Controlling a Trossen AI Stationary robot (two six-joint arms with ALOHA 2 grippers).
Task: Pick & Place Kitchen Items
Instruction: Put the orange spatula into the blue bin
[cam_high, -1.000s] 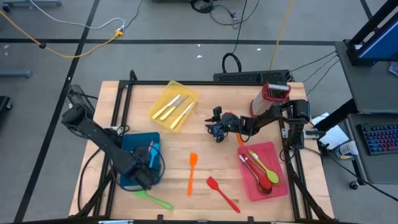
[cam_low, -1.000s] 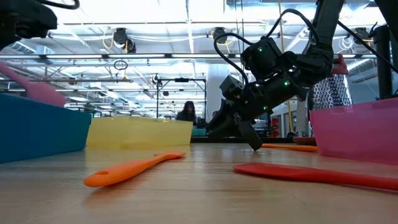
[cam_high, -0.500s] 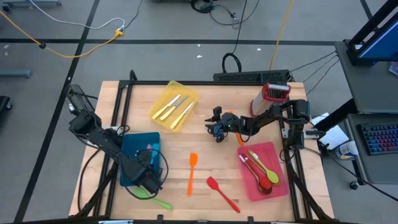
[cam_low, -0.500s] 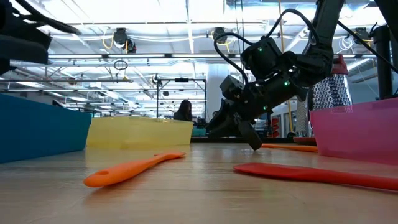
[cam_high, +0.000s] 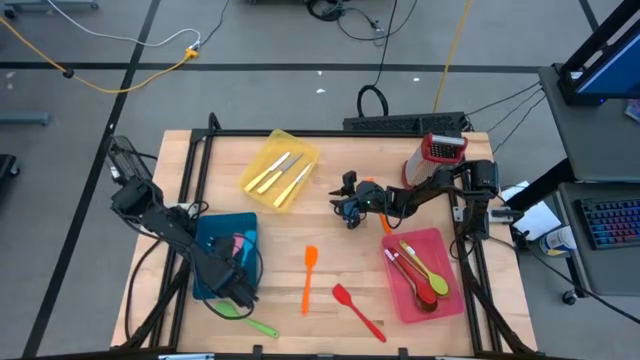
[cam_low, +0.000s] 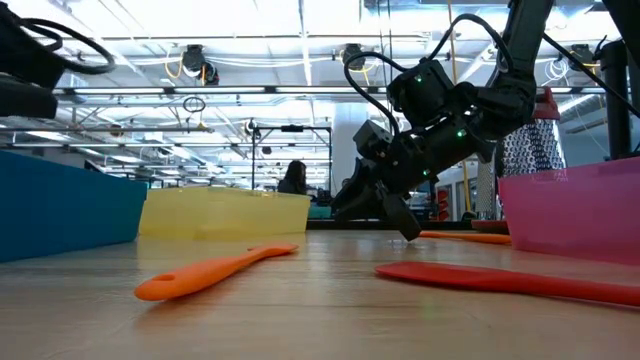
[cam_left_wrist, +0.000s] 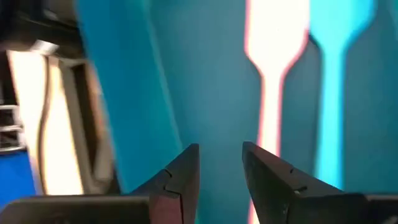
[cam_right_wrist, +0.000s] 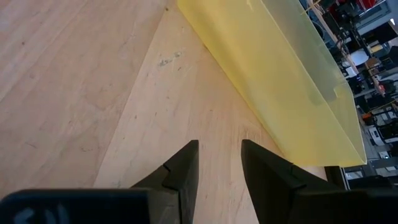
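Over blue tray (cam_high: 205, 232), left gripper (cam_high: 237, 288) jaws slightly apart, empty; right gripper (cam_high: 345, 205) same.

The wooden table (cam_high: 200, 165) carries yellow tray (cam_high: 260, 154), blue tray (cam_high: 205, 232), pink tray (cam_high: 440, 250).

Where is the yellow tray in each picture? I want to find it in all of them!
High view: the yellow tray sits at the table's back, left of middle, with cream-handled knives in it.
Low view: the yellow tray is the pale wall left of middle, behind the orange spatula.
Left wrist view: not in it.
Right wrist view: its side wall lies ahead of the right claw.
Shared landmark: the wooden table.
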